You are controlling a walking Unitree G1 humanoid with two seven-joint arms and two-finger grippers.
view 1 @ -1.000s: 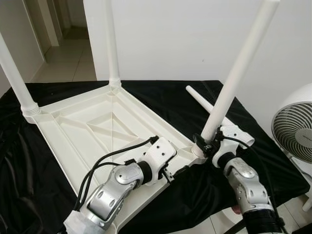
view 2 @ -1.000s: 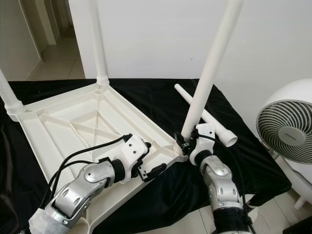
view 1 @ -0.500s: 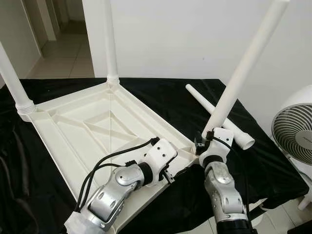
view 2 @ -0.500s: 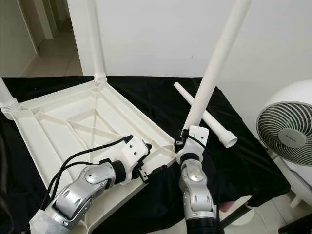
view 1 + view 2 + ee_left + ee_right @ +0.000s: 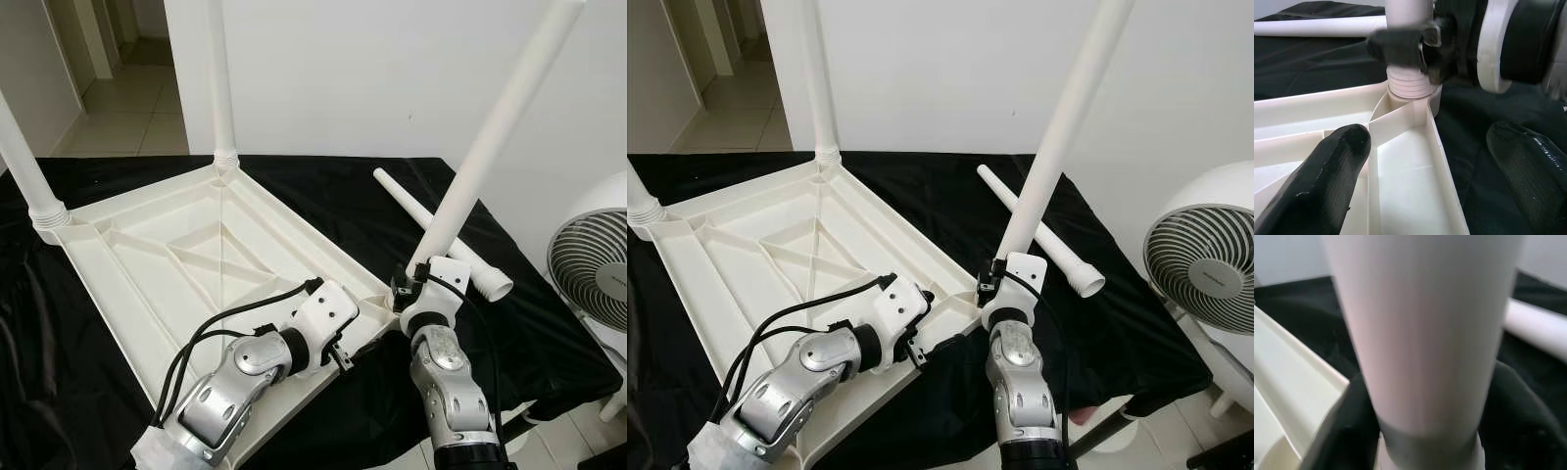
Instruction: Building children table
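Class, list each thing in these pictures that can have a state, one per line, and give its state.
Tabletop: upside down on the black cloth.
Far legs: two, standing in their corners.
Near leg: leaning in its corner socket.
Loose leg: lying on the cloth, unfitted.
Right gripper: shut on the near leg's base.
Left gripper: fingers open, straddling the tabletop's rim.
Fan: blades not blurred.

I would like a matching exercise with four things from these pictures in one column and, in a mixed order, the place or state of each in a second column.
Things:
1. white plastic upturned tabletop
2. loose white plastic leg
3. tilted white plastic leg
4. white round fan

Places or states:
A. lying flat on the black cloth
B. held at its base by the right claw
C. standing to the robot's right, beside the black cloth
D. underside up, ribs showing

Pairs: 1-D, 2-A, 3-B, 4-C
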